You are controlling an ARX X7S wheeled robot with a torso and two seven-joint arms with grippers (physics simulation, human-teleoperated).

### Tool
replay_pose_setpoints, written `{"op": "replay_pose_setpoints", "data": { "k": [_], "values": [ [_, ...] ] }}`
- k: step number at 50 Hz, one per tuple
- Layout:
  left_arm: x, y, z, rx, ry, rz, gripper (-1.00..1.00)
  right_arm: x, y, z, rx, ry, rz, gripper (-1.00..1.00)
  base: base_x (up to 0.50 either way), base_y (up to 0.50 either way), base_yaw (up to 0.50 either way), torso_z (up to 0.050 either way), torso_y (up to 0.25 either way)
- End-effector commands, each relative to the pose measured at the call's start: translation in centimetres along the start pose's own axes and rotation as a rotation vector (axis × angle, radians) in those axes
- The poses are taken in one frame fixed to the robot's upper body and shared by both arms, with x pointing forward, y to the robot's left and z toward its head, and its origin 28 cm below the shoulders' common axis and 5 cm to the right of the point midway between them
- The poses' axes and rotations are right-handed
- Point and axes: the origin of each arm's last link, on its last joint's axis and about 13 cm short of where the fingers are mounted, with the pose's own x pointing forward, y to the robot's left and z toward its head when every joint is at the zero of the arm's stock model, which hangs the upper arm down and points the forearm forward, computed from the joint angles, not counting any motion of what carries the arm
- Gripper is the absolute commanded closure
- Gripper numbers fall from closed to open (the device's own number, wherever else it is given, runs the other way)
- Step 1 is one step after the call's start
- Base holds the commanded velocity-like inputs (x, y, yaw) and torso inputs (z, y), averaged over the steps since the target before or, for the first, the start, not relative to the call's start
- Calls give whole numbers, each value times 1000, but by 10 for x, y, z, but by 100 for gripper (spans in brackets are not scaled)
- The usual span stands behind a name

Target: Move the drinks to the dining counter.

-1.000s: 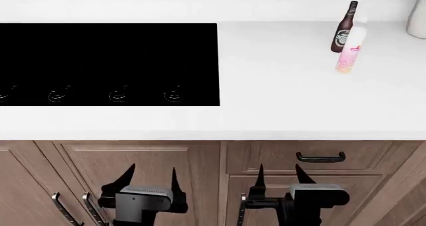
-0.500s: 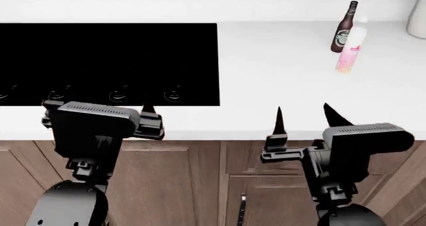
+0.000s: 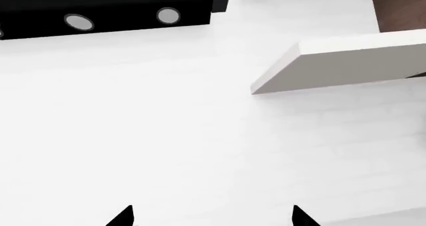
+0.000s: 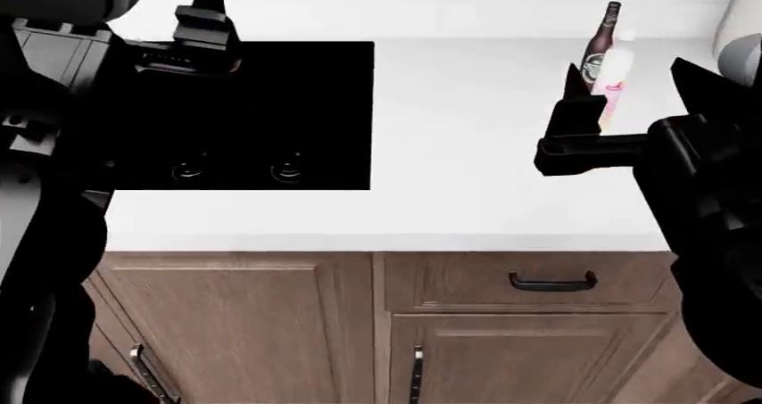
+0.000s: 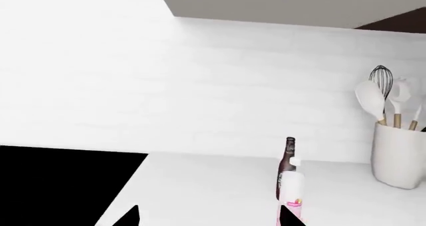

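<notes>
The slim pink-and-yellow bottle with a white top (image 4: 612, 81) stands on the white counter (image 4: 465, 154) just in front of the dark brown glass beer bottle (image 4: 595, 47) (very close together), so the open, empty right gripper (image 4: 631, 87) should grab it carefully.

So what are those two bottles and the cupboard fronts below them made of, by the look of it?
The beer bottle looks like glossy dark brown glass, with a dark oval label. The slim pink bottle looks like matte plastic, opaque with a white top, though that is a guess. The cabinet fronts look like brown wood, with visible grain and dark, probably metal, handles.
</notes>
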Motion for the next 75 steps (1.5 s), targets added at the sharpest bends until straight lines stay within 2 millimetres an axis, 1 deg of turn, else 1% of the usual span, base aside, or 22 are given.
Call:
{"op": "replay_pose_setpoints", "data": {
  "k": [1,11,17,35,48,55,61,63,65,66,68,69,70,75],
  "values": [
    [3,2,13,0,-15,-6,-100,-11,-3,14,-45,-16,35,-100,59,-371,0,0,0],
    [5,0,8,-1,-6,-13,-100,-11,-4,10,-33,-14,57,-100,102,-371,0,0,0],
    [4,-1,10,1,-8,-16,-100,-13,-4,9,-37,-17,65,-100,265,-452,0,0,0],
    [0,3,8,-11,-6,-5,-100,-14,-2,9,-38,-12,70,-100,415,-436,0,0,0],
    [0,4,8,-14,-7,0,-100,-11,-1,8,-48,-14,87,-100,389,-458,0,0,0],
    [-1,4,7,-18,-7,4,-100,-12,-1,8,-46,-12,79,-100,474,-300,0,-4,0],
    [-2,4,5,-27,5,-2,-100,-12,0,7,-52,-2,79,-100,69,-10,0,-2,3],
    [-3,1,-3,-25,61,-51,-100,-12,1,6,-52,4,84,-100,0,0,0,0,5],
    [-4,-5,-14,-8,177,-136,-100,-10,2,4,-51,17,88,-100,0,0,0,0,0],
    [-6,-10,-22,-26,287,-213,-100,-10,2,4,-52,20,88,-100,0,0,0,0,0],
    [-10,-18,-37,11,409,-331,-100,-10,2,4,-52,21,87,-100,0,0,0,0,5],
    [-9,-21,-44,-11,478,-344,-100,-10,1,4,-52,22,86,-100,0,0,0,0,0],
    [-8,-21,-45,12,481,-335,-100,-10,1,4,-52,22,87,-100,0,0,0,0,0],
    [-7,-28,-50,-14,503,-406,-100,-11,1,3,-54,26,90,-100,0,0,0,0,0]
  ]
}}
